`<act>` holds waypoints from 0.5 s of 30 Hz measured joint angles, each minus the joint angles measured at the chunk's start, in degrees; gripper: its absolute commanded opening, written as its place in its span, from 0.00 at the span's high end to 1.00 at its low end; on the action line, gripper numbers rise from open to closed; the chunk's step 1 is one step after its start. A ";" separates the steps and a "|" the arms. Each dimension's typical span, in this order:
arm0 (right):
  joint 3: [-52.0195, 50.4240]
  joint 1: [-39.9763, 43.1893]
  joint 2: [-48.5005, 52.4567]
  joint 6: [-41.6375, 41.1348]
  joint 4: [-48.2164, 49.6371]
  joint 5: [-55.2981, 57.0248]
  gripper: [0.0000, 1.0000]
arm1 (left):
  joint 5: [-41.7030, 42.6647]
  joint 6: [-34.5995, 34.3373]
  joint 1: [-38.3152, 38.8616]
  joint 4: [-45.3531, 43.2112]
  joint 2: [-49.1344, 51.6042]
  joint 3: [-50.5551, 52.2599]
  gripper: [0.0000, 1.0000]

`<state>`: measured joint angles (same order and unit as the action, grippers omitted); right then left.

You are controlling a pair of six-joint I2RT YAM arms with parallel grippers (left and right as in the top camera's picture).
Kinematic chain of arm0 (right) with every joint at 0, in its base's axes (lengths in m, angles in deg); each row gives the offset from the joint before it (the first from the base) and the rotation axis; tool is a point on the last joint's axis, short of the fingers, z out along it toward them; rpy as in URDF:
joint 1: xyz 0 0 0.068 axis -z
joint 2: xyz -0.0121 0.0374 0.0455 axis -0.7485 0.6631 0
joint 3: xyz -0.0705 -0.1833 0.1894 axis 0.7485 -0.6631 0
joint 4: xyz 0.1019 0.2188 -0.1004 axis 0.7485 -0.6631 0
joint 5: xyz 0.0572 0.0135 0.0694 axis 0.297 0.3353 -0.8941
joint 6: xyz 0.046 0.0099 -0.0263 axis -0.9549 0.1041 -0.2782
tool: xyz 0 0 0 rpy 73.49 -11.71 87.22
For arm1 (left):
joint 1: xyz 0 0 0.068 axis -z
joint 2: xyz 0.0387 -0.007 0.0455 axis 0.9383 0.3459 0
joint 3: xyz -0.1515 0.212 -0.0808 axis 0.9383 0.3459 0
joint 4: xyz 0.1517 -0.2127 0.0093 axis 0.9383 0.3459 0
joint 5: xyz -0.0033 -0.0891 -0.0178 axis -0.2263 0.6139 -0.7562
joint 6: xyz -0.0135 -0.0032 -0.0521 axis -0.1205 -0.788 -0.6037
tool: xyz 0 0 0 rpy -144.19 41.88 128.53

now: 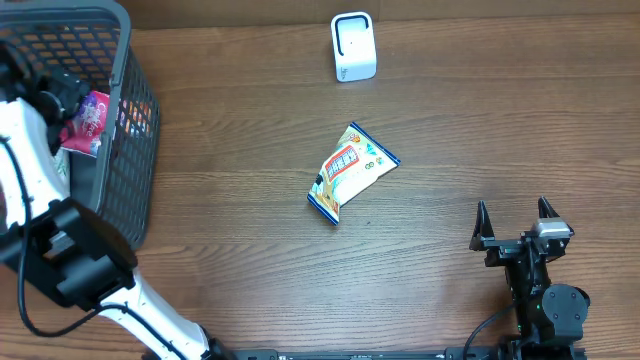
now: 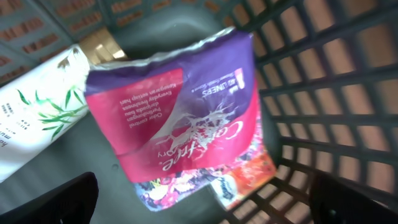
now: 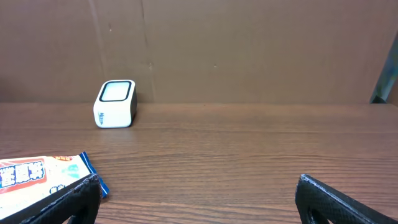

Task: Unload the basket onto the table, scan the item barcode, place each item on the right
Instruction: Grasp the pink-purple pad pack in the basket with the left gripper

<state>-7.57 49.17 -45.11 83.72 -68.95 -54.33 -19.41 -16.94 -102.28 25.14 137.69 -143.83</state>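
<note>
Snack packet (image 1: 352,172) lies mid-frame, long axis lower-left to upper-right, below scanner (image 1: 353,47); right gripper (image 1: 512,208), fingers apart, lower right, looks nearer; left gripper (image 2: 202,182), also spread, over pink pack (image 2: 180,112) in basket (image 1: 140,150), upper left.

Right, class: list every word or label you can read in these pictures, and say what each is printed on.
"Carefree", upside down in script: pink and purple pack in the basket.
"LINERS", upside down: same pack.
White pack with green leaves: print too blurred.
Snack bag and scanner: print too small.
</note>
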 measured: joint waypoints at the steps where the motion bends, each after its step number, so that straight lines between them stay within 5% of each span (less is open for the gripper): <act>1: 0.00 0.00 0.00 0.04 0.00 0.00 0.00 | -1.27 0.02 0.50 0.00 0.48 0.00 0.00; 15: 0.00 0.00 0.00 0.00 0.00 0.00 0.00 | -8.90 0.02 0.83 0.02 6.82 0.00 0.01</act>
<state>-7.57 49.17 -45.11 83.72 -68.95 -54.33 -28.31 -16.92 -101.45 25.17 144.51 -143.83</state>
